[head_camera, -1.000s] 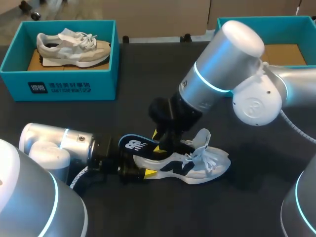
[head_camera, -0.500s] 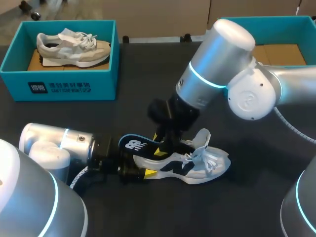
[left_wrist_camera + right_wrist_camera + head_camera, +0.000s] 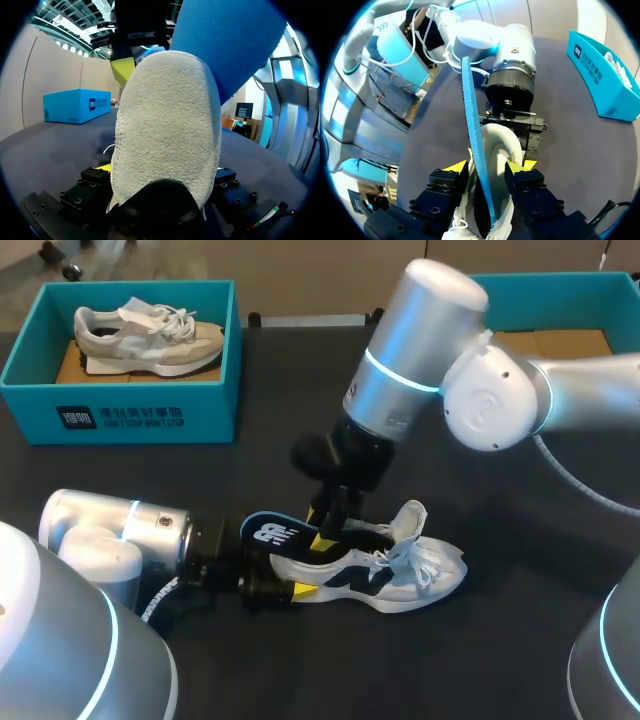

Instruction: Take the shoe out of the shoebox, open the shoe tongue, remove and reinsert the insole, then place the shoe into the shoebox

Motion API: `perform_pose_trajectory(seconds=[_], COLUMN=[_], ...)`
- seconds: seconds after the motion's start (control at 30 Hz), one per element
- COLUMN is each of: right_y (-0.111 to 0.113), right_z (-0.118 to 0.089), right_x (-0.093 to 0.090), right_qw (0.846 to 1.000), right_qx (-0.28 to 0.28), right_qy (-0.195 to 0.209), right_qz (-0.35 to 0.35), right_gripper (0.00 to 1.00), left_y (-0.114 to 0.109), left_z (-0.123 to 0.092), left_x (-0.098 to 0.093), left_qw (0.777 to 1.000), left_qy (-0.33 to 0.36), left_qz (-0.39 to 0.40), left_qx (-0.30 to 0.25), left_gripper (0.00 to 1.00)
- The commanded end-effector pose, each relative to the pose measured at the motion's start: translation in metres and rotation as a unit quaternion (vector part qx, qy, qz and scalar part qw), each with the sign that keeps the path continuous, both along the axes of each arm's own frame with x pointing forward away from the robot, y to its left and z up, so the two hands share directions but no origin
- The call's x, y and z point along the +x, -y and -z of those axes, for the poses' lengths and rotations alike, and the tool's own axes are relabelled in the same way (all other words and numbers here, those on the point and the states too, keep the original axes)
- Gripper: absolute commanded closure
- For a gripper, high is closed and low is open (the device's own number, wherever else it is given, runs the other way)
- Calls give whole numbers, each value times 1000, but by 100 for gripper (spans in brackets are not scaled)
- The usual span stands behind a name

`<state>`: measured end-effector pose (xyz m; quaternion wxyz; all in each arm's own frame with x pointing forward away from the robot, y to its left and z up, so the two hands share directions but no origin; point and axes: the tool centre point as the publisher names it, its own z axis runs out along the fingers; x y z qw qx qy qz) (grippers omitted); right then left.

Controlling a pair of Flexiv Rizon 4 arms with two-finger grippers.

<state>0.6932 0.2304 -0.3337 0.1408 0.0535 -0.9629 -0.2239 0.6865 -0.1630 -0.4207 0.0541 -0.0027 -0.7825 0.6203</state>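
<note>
Clamps the heel of the shoe [image 3: 400, 575] with the left gripper [image 3: 160, 170], low on the desk [image 3: 520, 640]. Straddles the upright blue insole [image 3: 472, 115] with the right gripper [image 3: 487, 166], fingers apart.

The head camera sits high behind the robot, looking down on the black table [image 3: 520, 580]. The left wrist camera lies low, very near the heel of the white and navy sneaker [image 3: 165, 125], looking past it toward the teal cardboard shoebox [image 3: 75, 105]. The right wrist camera looks down into this sneaker. All three share the sneaker and its blue foam insole [image 3: 472, 120]
</note>
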Motion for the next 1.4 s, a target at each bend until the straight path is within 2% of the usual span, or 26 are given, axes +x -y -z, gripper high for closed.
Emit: perform_pose_trajectory(seconds=[0.03,0.27,0.43,0.5,0.53,0.7,0.9,1.33,1.4], right_y=[-2,1,0,-1,-2,-9,-21,-21,-38], right_z=[4,7,6,4,3,-4,-17,-17,-16], right_x=[-2,-11,-13,-13,-13,-12,-12,-12,-12], right_qw=[1000,1000,1000,1000,1000,1000,999,999,999], right_qx=[-1,-4,-4,-3,-3,-5,25,25,30], right_qy=[-6,-17,-16,-15,-13,-7,2,2,-6], right_qz=[2,11,15,15,14,-3,-34,-34,-32], right_gripper=[55,59,73,85,100,100,100,100,100], left_y=[2,2,2,2,2,2,2,2,2], left_z=[2,2,2,2,2,2,2,2,2], left_x=[1,1,1,1,1,1,1,1,1], left_qw=[1000,1000,1000,1000,1000,1000,1000,1000,1000], left_qy=[0,0,0,0,0,0,0,0,0], left_qz=[0,0,0,0,0,0,0,0,0], left_qx=[0,0,0,0,0,0,0,0,0], left_gripper=[100,100,100,100,100,100,100,100,100])
